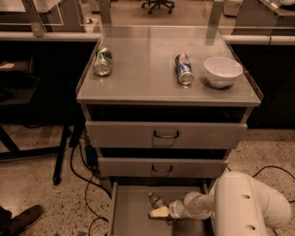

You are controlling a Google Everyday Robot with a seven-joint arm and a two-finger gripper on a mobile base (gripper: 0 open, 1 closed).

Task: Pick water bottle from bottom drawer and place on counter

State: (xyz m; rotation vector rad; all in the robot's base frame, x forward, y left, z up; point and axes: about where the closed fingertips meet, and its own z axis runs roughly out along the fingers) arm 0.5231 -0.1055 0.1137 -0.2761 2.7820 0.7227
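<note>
A speckled terrazzo floor [37, 184] is seen under dim, warm light. Across it black cables [79, 177] are trailed beside a dark table leg [61, 156]. An office chair base [159, 4] is glimpsed behind. The hand [159, 213] is held low near the bottom edge.
</note>
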